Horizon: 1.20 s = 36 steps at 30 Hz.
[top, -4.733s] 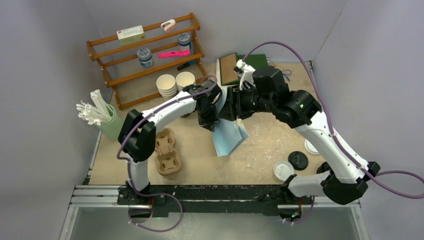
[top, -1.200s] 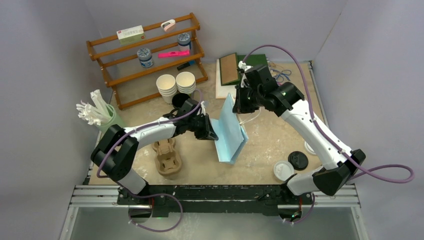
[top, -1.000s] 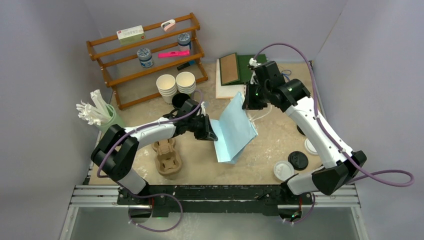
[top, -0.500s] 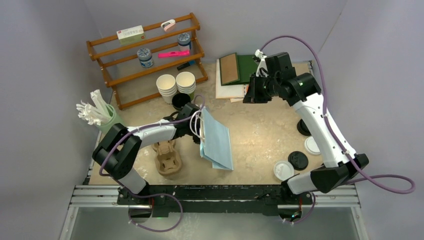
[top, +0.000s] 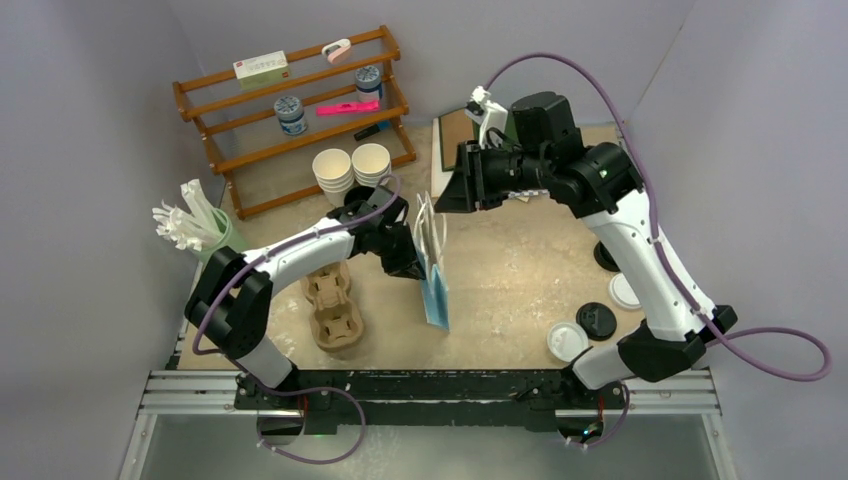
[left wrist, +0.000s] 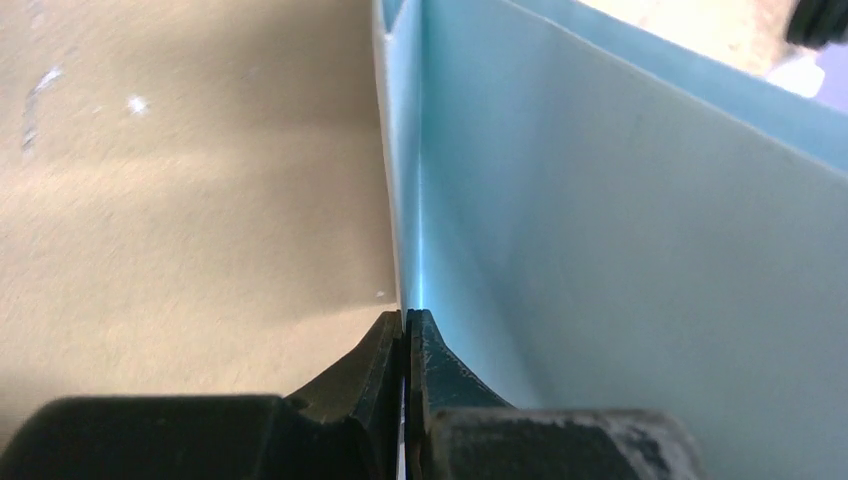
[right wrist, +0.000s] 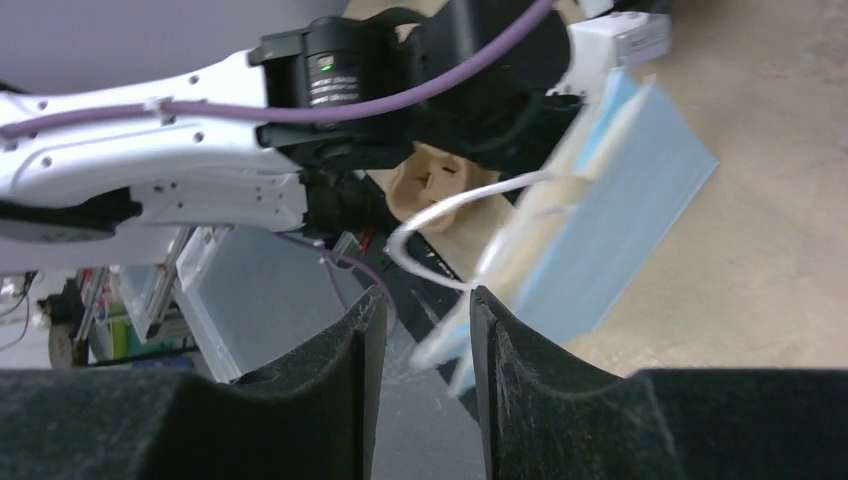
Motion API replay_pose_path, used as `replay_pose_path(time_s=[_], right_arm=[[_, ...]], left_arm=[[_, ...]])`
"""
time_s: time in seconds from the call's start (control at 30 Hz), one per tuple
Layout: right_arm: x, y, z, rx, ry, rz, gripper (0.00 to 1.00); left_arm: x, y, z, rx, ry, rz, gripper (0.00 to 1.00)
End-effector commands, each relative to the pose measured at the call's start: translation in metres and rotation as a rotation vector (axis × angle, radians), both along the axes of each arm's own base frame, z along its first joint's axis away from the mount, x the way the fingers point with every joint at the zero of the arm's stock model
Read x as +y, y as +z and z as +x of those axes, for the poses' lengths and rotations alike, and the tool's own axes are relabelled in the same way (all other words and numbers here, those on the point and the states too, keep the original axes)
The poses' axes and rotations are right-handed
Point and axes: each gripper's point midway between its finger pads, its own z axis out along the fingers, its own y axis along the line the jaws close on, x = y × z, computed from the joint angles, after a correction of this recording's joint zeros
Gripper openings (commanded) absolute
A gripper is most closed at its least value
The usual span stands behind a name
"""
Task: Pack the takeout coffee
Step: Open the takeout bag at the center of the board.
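Paper bag [top: 435,290] upright, pinched in left gripper [left wrist: 404,320] jaws; right gripper [right wrist: 427,300] jaws parted, empty; white lids [top: 567,340], black lids [top: 597,320] nearer right arm's base.

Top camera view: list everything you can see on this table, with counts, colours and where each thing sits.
paper bag: one, light blue, white handles, mid-table
cup carrier: one, brown, near left
lidless cups: two stacks, cream, by shelf
white lids: two, near right
black lids: two, near right, one partly hidden
wooden shelf: one, brown, back left
green holder: one, white sticks, left edge
left gripper: pinching paper bag
right gripper: open, near handles
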Motion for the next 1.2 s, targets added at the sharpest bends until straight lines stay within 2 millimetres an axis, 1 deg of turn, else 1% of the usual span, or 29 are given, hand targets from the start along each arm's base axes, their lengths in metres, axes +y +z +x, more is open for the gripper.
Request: replay_pose_path(time_s=[0.0,0.1,0.17,0.27,0.33,0.5,0.57,0.6,0.67,0.77,0.83,0.9,1.07,1.17], right_arm=[[0.017,0.023,-0.014,-0.016,0.037,0.08,0.39],[0.017,0.033,-0.017,-0.04,0.044,0.113,0.41],[0.017,0.031,-0.02,-0.03,0.05,0.105,0.43],[0.016,0.023,-0.019,-0.019,0.046,0.07,0.44],[0.017,0.024,-0.02,-0.024,0.054,0.068,0.46],[0.028,0.036,-0.023,-0.031,0.097,0.106,0.47],[0.032,0.036,-0.023,-0.023,0.108,0.106,0.48],[0.033,0.032,-0.022,-0.014,0.108,0.097,0.48],[0.033,0.016,-0.017,0.018,0.082,0.049,0.48],[0.021,-0.022,-0.003,0.076,-0.021,-0.082,0.48],[0.01,-0.042,0.006,0.089,-0.093,-0.166,0.5],[0.003,-0.056,0.007,0.11,-0.111,-0.219,0.52],[-0.015,-0.088,0.009,0.129,-0.143,-0.355,0.52],[-0.021,-0.1,0.01,0.132,-0.151,-0.396,0.51]], left_arm=[[0.014,0.015,0.0,0.088,0.179,0.07,0.0],[0.019,0.019,0.0,0.109,0.224,0.1,0.0],[0.023,0.023,0.001,0.105,0.248,0.115,0.0],[0.024,0.026,0.002,0.094,0.26,0.117,0.0],[0.025,0.027,0.002,0.095,0.263,0.118,0.0],[0.023,0.027,0.001,0.099,0.247,0.117,0.01],[0.023,0.026,0.001,0.101,0.244,0.119,0.01],[0.023,0.026,0.001,0.101,0.245,0.121,0.01],[0.023,0.026,0.002,0.1,0.246,0.119,0.01],[0.023,0.025,0.002,0.1,0.245,0.121,0.01],[0.023,0.024,0.001,0.103,0.243,0.12,0.01],[0.023,0.024,0.001,0.104,0.243,0.12,0.01],[0.021,0.025,0.002,0.101,0.24,0.112,0.01],[0.022,0.024,0.002,0.101,0.24,0.114,0.01]])
